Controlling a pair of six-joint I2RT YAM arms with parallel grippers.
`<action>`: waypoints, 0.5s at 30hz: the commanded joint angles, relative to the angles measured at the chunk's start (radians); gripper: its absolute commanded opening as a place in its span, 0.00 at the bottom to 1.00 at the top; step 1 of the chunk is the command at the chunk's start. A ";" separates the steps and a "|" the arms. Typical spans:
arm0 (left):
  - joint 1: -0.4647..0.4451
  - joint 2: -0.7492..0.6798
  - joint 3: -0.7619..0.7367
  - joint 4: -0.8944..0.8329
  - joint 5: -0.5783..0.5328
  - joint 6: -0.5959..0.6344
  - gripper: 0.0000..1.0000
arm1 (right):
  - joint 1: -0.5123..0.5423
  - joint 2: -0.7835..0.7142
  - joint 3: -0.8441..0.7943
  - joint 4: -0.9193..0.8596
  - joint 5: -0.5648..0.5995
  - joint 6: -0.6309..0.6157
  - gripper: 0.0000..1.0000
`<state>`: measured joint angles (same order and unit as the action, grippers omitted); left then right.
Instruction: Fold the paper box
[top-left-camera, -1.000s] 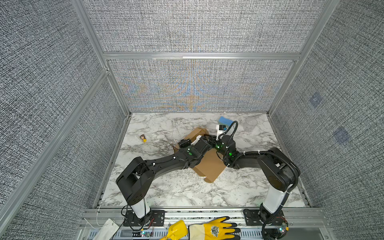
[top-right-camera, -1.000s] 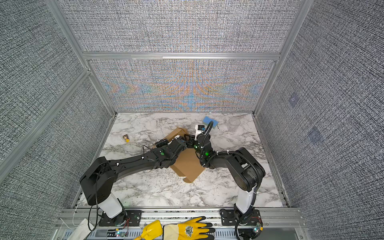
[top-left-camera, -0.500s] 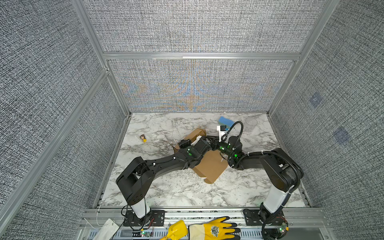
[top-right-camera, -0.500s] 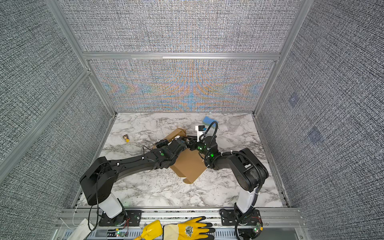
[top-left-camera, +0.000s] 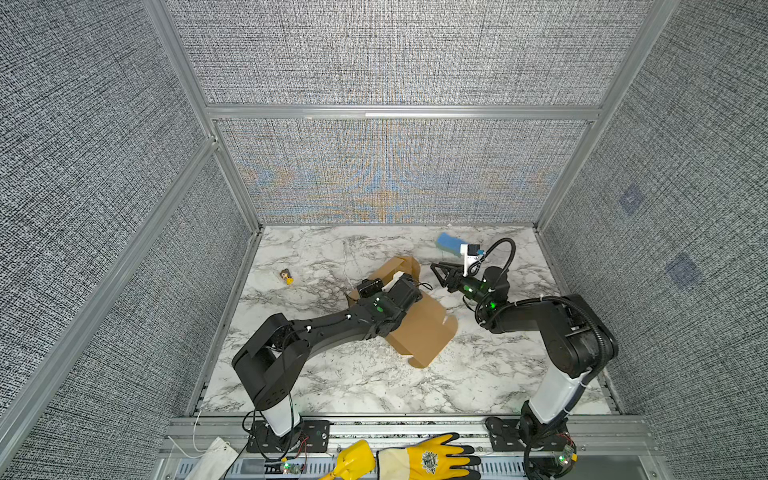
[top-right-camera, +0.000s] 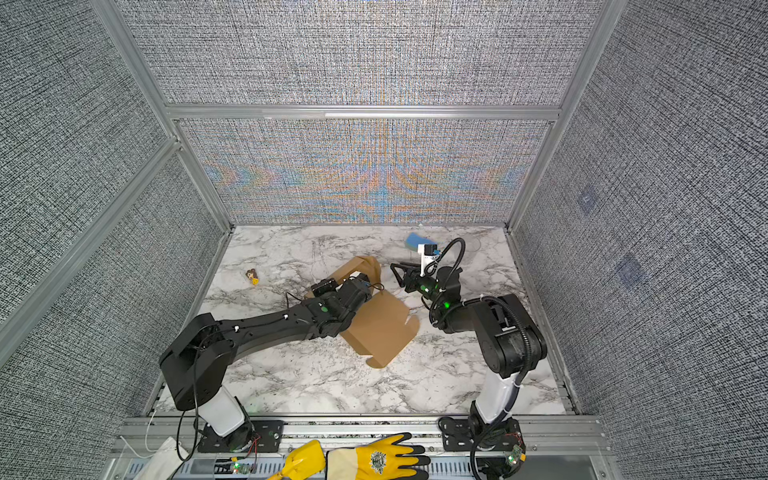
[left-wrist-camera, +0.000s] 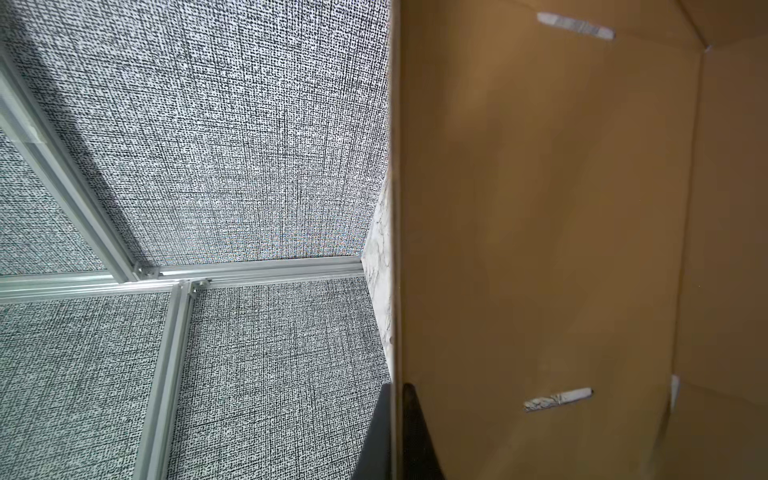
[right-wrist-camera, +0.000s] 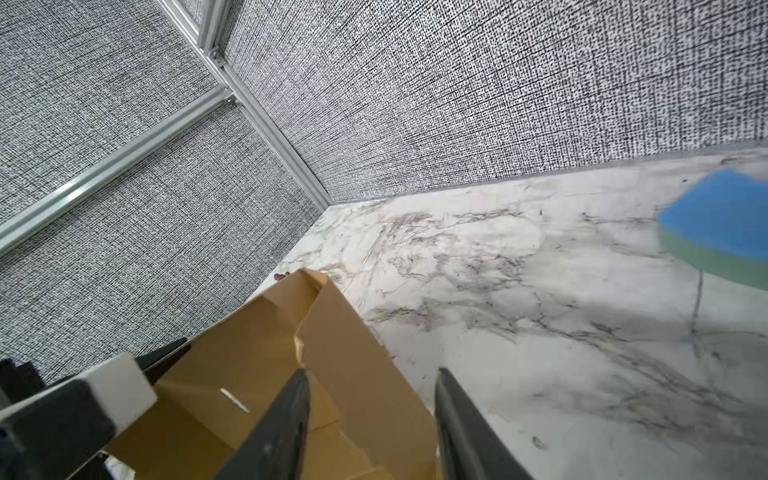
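Brown corrugated cardboard: the paper box (top-left-camera: 424, 332), part-folded, lies at the centre of both top views on the marble desk (top-left-camera: 332, 382), one flap raised.
- Left hand (left-wrist-camera: 395, 415): pinched narrow on a wall's edge (a finger on either side, lower middle of its wrist view).
- Right hand (right-wrist-camera: 372, 374): jaws apart, holding nothing, just right of the raised flap.
- Risk: the flap may flop down or the box skid if the pinch slips. The blue sponge (top-left-camera: 448, 241), upper right, could be nudged.
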<state>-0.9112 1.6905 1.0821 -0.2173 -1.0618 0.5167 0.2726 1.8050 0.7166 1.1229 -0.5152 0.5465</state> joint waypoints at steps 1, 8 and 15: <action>0.002 -0.002 -0.002 0.011 0.005 0.009 0.00 | -0.020 0.038 0.060 -0.125 -0.059 -0.066 0.50; 0.001 0.007 -0.015 0.036 -0.016 0.040 0.00 | -0.014 0.106 0.199 -0.398 -0.132 -0.237 0.50; -0.002 0.026 -0.035 0.087 -0.051 0.097 0.00 | 0.040 0.133 0.295 -0.565 -0.137 -0.407 0.49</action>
<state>-0.9119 1.7092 1.0519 -0.1593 -1.0988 0.5762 0.2981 1.9320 0.9928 0.6529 -0.6270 0.2466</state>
